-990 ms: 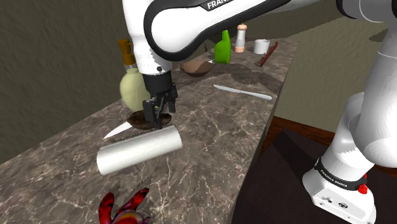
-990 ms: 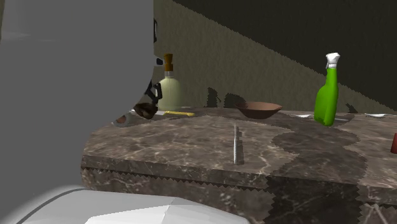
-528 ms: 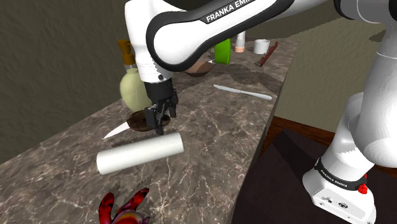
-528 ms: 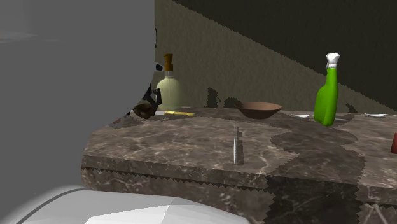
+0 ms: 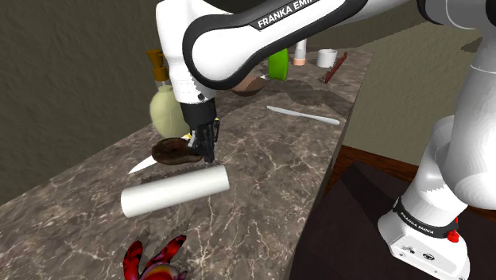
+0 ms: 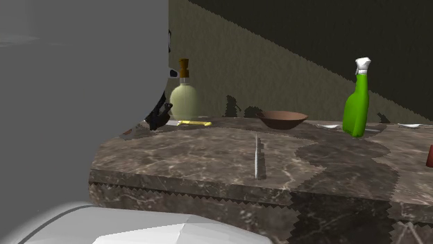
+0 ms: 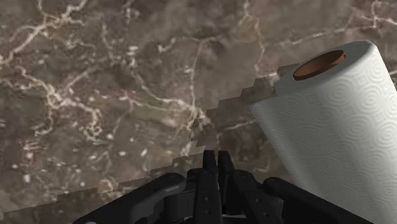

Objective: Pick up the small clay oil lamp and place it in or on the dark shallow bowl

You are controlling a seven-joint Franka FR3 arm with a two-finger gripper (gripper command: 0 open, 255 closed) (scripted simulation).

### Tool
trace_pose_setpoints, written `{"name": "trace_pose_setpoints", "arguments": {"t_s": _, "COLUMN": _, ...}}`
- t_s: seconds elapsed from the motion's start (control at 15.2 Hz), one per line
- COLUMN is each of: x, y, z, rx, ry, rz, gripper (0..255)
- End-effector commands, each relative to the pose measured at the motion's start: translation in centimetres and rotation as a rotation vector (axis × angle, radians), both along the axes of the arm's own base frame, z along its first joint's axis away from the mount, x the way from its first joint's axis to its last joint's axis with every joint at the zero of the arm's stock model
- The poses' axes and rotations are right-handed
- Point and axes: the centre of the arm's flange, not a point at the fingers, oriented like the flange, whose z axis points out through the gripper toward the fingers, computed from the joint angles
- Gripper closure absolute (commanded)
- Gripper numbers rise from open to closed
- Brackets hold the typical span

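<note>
In the shoulder view, the black two-finger gripper (image 5: 206, 146) is low over the brown marble countertop (image 5: 270, 175). The small dark-brown oil lamp (image 5: 170, 149) lies just beside it, near the wall-side edge, between a cream pump bottle (image 5: 166, 109) and a white paper-towel roll (image 5: 175, 191). In the second exterior view, the brown shallow bowl (image 6: 283, 119) stands well apart, farther along. In the wrist view, the 2 fingers meet on nothing. I'd say the grasp has missed, so it should reopen and centre over the lamp. Earlier the fingers stood apart, and the lamp has since shifted toward the shoulder view's left.
</note>
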Motion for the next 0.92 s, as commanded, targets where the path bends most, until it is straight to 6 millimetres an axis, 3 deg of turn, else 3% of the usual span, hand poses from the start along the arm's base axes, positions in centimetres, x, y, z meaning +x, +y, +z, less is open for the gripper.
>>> {"name": "trace_pose_setpoints", "arguments": {"t_s": 0.0, "x": 0.0, "y": 0.0, "z": 0.0, "rx": 0.000, "ry": 0.000, "rz": 0.000, "gripper": 255}}
{"name": "trace_pose_setpoints", "arguments": {"t_s": 0.26, "x": 0.0, "y": 0.0, "z": 0.0, "rx": 0.000, "ry": 0.000, "rz": 0.000, "gripper": 255}}
{"name": "trace_pose_setpoints", "arguments": {"t_s": 0.33, "x": 0.0, "y": 0.0, "z": 0.0, "rx": 0.000, "ry": 0.000, "rz": 0.000, "gripper": 0}}
{"name": "trace_pose_setpoints", "arguments": {"t_s": 0.66, "x": 2.1, "y": 2.8, "z": 4.3, "rx": -0.008, "ry": -0.071, "rz": 0.054, "gripper": 0}}
{"name": "trace_pose_setpoints", "arguments": {"t_s": 0.86, "x": 2.1, "y": 2.8, "z": 2.7, "rx": -0.008, "ry": -0.071, "rz": 0.054, "gripper": 0}}
